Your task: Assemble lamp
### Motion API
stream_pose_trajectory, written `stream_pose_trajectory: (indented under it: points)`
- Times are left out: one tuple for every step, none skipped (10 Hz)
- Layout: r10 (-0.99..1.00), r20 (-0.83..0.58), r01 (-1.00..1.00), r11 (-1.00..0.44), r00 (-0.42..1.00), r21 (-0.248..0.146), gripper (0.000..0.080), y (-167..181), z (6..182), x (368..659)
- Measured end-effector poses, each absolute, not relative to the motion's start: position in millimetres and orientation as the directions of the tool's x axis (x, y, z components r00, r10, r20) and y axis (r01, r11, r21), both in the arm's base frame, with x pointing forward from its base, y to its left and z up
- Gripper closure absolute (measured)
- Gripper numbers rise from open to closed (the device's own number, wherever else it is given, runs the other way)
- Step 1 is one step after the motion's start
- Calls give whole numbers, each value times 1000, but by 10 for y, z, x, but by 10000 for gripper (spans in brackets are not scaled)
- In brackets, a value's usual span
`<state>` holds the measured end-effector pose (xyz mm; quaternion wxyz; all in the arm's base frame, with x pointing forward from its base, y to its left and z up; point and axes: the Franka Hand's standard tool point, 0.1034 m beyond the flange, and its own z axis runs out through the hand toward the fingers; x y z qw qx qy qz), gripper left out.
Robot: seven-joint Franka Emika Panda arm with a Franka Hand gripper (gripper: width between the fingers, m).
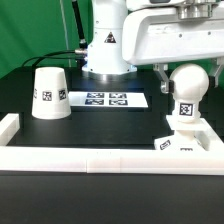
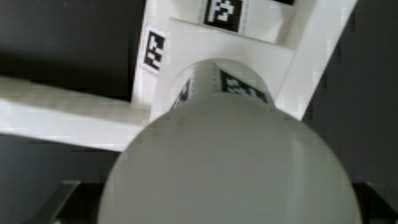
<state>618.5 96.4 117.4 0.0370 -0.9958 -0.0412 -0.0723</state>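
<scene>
A: Gripper (image 1: 187, 74) status?
B: Spread wide, straddling the round head of the bulb (image 1: 187, 84). One dark finger (image 1: 160, 73) just beside the head on the exterior view's left, the other on its right. The pads touch the head: no clear gap. Wrist view mostly filled by the rounded head, the tagged stem and base and part of the white rail beyond it.
A: Bulb location?
B: Upright, stem down on the square base (image 1: 190, 146), at the exterior view's right, near the front rail (image 1: 100, 160). Tag showing on the stem.
A: Shade?
B: Shade (image 1: 50, 93) well apart, at the exterior view's left, wide end down on the black table (image 1: 110, 125), tag facing the camera. Marker board (image 1: 107, 99) flat between shade and bulb.
</scene>
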Motion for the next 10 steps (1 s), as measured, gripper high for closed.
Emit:
stream_pose_trajectory:
  points:
    - [-7,141,4,-997,990,-79,220,953,1176,6187]
    - [-124,130,-112,-989,984,-93,220,943,1173,6185]
    - [-238,117,-226,-968,964,-106,220,942,1166,6177]
    - [-328,102,-317,-942,939,-113,220,947,1155,6161]
    - [-379,87,-369,-922,921,-115,220,952,1147,6143]
    - [-497,67,-487,-865,865,-122,220,957,1140,6130]
    - [-578,43,-570,-812,815,-121,220,974,1136,6105]
    - [-677,16,-670,-732,736,-121,220,988,1133,6085]
    - [-737,-3,-732,-670,676,-120,220,1001,1134,6077]
    - [-775,-16,-771,-626,632,-121,220,1009,1132,6072]
